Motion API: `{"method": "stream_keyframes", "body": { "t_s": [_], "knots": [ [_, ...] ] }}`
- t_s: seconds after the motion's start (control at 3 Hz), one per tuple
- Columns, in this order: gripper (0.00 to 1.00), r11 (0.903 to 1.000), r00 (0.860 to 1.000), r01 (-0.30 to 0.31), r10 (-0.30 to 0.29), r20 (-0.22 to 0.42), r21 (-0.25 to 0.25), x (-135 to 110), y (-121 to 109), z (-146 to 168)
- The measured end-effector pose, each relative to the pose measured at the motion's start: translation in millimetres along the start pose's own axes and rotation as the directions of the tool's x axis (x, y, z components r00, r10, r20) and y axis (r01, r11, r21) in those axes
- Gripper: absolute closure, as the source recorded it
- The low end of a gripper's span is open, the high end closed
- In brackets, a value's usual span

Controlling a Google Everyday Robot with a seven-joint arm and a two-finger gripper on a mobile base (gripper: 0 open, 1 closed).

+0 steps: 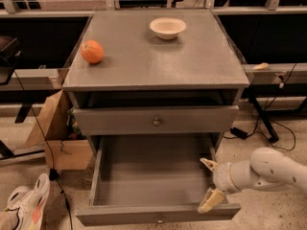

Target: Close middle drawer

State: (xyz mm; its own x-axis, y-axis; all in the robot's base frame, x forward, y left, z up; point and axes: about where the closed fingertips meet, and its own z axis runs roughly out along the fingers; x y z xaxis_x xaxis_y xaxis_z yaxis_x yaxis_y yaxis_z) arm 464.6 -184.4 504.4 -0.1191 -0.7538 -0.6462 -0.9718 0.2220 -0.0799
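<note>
Spread-fingered gripper (208, 183) hangs at 4 o'clock of the open middle drawer (153, 176); push its front panel (120, 215) squarely, near the knob (159, 219).

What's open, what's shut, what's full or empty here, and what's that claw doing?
middle drawer: pulled far out, empty inside.
upper drawer: pulled partly out.
bowl: upright, looks empty.
orange: whole, lying loose.
gripper: open, holding nothing, at the middle drawer's right front corner.
</note>
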Motion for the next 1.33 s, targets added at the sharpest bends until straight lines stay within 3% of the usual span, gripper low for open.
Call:
{"method": "stream_keyframes", "body": {
  "t_s": [1.0,1.33],
  "knots": [
    [0.0,0.9988,1.0,0.016,-0.016,0.004,-0.046,36.0,3.7,47.6],
    [0.18,0.9986,1.0,0.017,-0.016,0.002,-0.051,42.7,-0.9,55.9]
  ]
}}
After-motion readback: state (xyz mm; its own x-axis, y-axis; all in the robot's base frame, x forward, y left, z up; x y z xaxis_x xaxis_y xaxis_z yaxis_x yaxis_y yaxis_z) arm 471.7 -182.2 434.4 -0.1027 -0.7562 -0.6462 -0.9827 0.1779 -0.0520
